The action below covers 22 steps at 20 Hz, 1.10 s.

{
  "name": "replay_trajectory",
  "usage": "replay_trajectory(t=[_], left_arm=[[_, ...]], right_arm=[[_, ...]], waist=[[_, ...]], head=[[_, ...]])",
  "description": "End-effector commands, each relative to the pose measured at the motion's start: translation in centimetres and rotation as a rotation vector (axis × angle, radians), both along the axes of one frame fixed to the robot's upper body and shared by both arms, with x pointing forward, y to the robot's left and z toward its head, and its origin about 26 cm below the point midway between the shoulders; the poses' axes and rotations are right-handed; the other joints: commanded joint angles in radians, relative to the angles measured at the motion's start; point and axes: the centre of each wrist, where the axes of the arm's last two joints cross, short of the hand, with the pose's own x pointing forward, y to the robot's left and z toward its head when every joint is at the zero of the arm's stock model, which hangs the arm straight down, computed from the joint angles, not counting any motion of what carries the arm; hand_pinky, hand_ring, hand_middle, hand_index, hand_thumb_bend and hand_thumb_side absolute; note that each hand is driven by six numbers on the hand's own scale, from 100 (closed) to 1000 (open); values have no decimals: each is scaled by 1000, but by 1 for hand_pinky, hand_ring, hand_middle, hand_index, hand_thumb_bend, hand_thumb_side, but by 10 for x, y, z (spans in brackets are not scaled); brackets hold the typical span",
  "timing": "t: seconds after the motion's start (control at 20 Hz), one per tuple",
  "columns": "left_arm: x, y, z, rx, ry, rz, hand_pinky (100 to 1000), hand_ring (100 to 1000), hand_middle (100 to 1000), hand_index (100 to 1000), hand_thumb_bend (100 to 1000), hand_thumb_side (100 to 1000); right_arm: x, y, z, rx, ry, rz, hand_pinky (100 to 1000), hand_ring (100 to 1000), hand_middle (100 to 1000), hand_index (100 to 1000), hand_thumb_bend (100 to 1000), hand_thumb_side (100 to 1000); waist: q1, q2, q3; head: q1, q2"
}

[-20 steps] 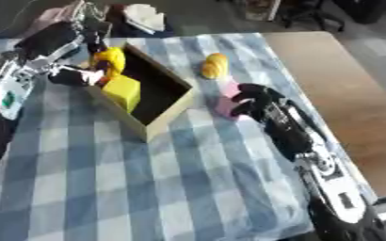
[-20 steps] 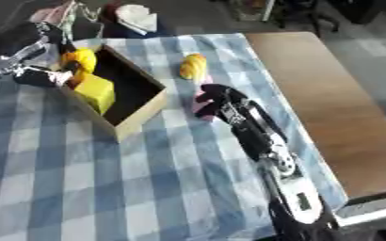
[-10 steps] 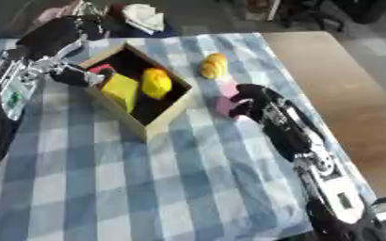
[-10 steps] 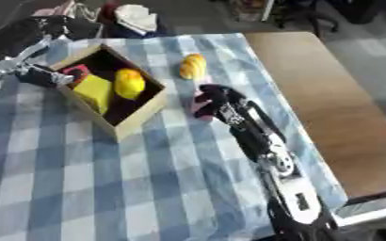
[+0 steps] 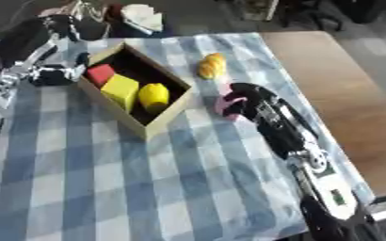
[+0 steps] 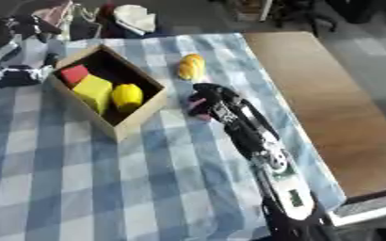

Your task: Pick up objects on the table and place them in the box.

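An open cardboard box [image 5: 170, 114] stands on the blue checked cloth at the left. Inside lie a red block [image 5: 100, 74], a yellow block [image 5: 120, 89] and a round yellow fruit [image 5: 153, 95]. My left hand [image 5: 54, 75] hangs just outside the box's left wall, holding nothing that I can see. An orange-yellow object [image 5: 212, 66] lies on the cloth to the right of the box. Nearer to me, a small pink object [image 5: 225, 105] sits on the cloth with my right hand [image 5: 251, 100] curled over it from the right.
Bare brown tabletop [image 5: 328, 80] runs along the right beyond the cloth's edge. A white crumpled thing [image 5: 142, 16] and dark clutter lie past the far edge. Open checked cloth [image 5: 106, 188] stretches in front of the box.
The round yellow fruit has gone from my left hand above the box to lying inside it. The left hand has drawn back to the left. The right hand has stayed above the pink object.
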Motion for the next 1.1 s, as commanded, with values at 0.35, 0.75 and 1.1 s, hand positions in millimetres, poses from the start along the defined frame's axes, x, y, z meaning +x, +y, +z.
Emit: replay_trajectory(t=[0.35, 0.75, 1.1], left_arm=[[-71, 44, 57, -280, 60, -67, 727, 563, 634, 789, 100, 382], [-130, 46, 22, -469, 227, -117, 726, 546, 612, 771, 100, 445], [-158, 49, -16, -564, 311, -52, 725, 537, 599, 760, 100, 466]], right_arm=[[36, -28, 51, -174, -183, -63, 772, 635, 698, 842, 100, 609], [92, -57, 112, -554, -383, -113, 792, 709, 774, 894, 100, 369], [132, -79, 130, -884, -387, -185, 803, 750, 804, 896, 100, 275]], waist=[[14, -18, 36], [18, -22, 83], [21, -26, 116]], head=[[-54, -14], [-93, -13], [-110, -10]])
